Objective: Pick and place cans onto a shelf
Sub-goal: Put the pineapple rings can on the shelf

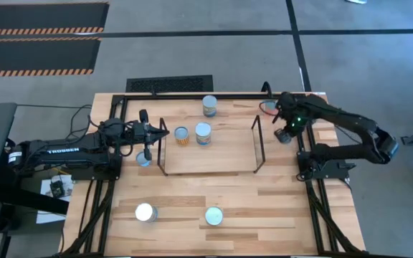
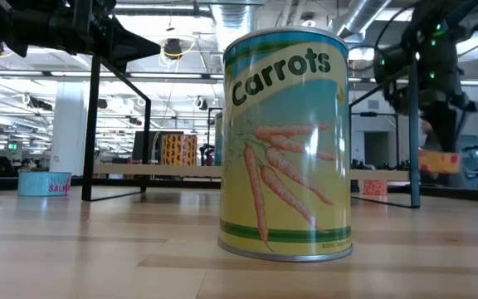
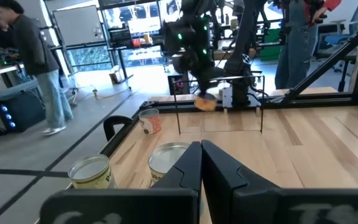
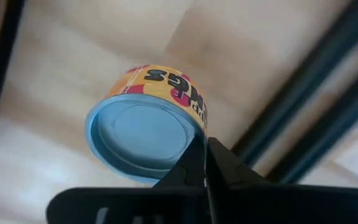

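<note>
My right gripper [image 1: 285, 133] is shut on a low orange-labelled can [image 4: 148, 121], just outside the shelf's right wire frame [image 1: 258, 143]. The can also shows in the low view [image 2: 438, 160]. My left gripper [image 1: 158, 134] is shut and empty, at the shelf's left wire frame; its fingers [image 3: 201, 155] show closed together. Two cans [image 1: 182, 136] [image 1: 203, 134] stand on the light-wood shelf [image 1: 214, 159]. One can [image 1: 209, 105] stands behind the shelf. A low salmon tin [image 1: 143, 158] stands by the shelf's left end. Two cans [image 1: 145, 212] [image 1: 214, 216] stand near the table's front. My right gripper pinches the low can at its top rim [image 4: 194, 134], at the edge of the round lid, between its two fingers. The fingers come from above. The can hangs below them, lifted clear of the table and above shelf height in the low view.
The carrots can [image 2: 285, 141] stands very close to the low camera and hides the middle of the table there. Black frame rails [image 1: 314, 208] run along the table's sides. People stand in the room beyond [image 3: 36, 62]. Bare wood lies between the shelf and the front cans.
</note>
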Controlling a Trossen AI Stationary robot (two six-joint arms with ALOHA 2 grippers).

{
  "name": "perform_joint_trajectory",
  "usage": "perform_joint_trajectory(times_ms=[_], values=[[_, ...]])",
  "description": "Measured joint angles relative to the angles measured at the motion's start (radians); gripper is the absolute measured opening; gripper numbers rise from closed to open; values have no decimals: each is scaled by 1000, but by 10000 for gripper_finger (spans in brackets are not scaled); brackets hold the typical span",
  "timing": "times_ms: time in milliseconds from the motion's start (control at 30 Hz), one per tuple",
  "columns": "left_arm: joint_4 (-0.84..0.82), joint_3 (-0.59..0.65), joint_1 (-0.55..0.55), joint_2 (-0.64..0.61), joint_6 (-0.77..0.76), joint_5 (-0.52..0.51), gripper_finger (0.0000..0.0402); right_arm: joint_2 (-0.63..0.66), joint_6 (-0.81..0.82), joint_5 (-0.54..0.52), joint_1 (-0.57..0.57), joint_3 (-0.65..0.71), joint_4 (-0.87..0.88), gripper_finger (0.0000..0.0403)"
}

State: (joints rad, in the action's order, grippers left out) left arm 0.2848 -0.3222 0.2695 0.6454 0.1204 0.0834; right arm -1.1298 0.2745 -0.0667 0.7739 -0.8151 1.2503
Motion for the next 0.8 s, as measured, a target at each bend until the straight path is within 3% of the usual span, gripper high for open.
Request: perform_joint_trajectory(times_ms=[200, 433, 600, 800], values=[[0, 0, 0, 0, 0, 0, 0, 65, 17, -108, 35, -148, 55, 11], [0, 0, 0, 0, 0, 0, 0, 111, 40, -157, 10, -401, 30, 12], [3, 0, 0, 0, 0, 0, 0, 82, 43, -144, -114, -527, -103, 12], [2, 0, 0, 0, 3, 0, 0, -76, 14, -140, -318, -587, -203, 13]])
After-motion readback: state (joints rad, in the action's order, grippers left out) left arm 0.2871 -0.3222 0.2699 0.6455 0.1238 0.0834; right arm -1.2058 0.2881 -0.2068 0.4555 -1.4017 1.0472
